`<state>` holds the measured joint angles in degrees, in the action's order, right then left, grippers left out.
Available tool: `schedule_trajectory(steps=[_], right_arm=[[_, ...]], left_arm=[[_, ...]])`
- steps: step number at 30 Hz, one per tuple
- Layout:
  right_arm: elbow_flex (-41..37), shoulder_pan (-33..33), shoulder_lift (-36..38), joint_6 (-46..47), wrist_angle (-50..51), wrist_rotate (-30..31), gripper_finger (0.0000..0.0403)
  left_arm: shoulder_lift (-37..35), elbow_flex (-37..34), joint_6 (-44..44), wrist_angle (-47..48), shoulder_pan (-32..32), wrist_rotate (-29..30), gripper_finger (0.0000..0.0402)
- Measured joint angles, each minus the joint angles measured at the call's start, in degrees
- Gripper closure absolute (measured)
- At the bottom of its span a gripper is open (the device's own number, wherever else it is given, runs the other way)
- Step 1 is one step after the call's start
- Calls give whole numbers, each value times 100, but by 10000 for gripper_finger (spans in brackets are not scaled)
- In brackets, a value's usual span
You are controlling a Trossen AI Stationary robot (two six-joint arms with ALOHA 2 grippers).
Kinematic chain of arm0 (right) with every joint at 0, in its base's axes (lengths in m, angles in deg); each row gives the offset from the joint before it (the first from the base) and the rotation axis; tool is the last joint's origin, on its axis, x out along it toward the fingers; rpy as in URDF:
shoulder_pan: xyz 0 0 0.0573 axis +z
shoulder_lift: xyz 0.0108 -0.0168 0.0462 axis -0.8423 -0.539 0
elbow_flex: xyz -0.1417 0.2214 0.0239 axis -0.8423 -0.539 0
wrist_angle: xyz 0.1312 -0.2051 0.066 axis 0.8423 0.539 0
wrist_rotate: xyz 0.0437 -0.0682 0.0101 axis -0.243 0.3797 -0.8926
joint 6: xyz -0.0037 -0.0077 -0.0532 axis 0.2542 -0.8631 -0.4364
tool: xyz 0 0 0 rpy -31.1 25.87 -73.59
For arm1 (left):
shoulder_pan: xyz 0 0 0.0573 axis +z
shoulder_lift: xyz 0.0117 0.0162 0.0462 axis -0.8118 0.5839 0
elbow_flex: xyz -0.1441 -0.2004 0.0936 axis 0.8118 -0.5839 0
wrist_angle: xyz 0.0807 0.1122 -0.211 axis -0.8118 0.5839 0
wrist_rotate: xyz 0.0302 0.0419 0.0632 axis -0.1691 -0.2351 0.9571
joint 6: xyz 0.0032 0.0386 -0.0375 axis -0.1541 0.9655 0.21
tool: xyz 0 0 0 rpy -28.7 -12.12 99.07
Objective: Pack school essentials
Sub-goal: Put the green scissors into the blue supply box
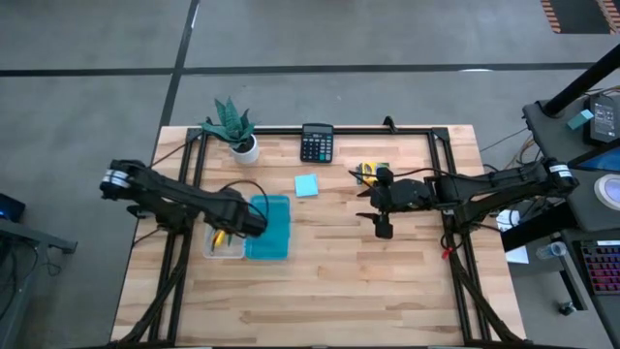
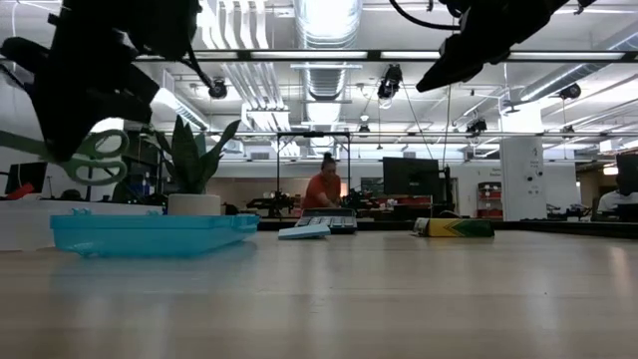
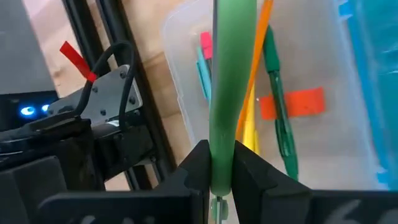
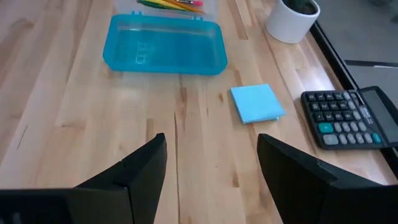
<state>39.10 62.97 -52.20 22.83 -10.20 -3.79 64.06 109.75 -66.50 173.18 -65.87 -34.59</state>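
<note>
Your left gripper [image 3: 219, 177] hangs over the clear box [image 1: 224, 244], jaws closed on the green-handled scissors [image 3: 231, 93], which are held roughly level; in the low view the scissors' handle loop [image 2: 95, 158] shows raised above the counter [image 1: 329, 281], just beside the potted plant [image 2: 194, 165]. Inside the clear box you can see a green pen [image 3: 278, 118], a teal pen [image 3: 203, 74], an orange pencil [image 3: 254, 68], yellow pencils [image 3: 249, 135] and a red eraser [image 3: 293, 103]. The box's teal lid [image 1: 269, 228] lies open flat on the counter, joined to the box on the side toward your right arm. Your right gripper [image 4: 211, 171] hovers above the counter well apart from the clear box, on the lid side, jaws open and holding nothing. Between that gripper and the lid, the light-blue sticky-note pad [image 1: 307, 185] lies flat on the wood. The yellow crayon box [image 1: 371, 172] rests beyond the pad, just beside your right gripper, on the counter's far half. The calculator [image 1: 317, 142] sits near the far edge, beyond the pad. The potted plant stands at the far edge, beyond the clear box.
</note>
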Motion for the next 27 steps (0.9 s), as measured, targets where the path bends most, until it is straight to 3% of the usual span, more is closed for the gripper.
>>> schedule_trajectory(steps=[13,27], right_arm=[[0,0,0,-155,-92,-2,165],[-2,0,0,-227,-206,-5,165]], left_arm=[[931,-37,177,9,538,-160,375],[1569,-37,783,-291,710,-151,375]])
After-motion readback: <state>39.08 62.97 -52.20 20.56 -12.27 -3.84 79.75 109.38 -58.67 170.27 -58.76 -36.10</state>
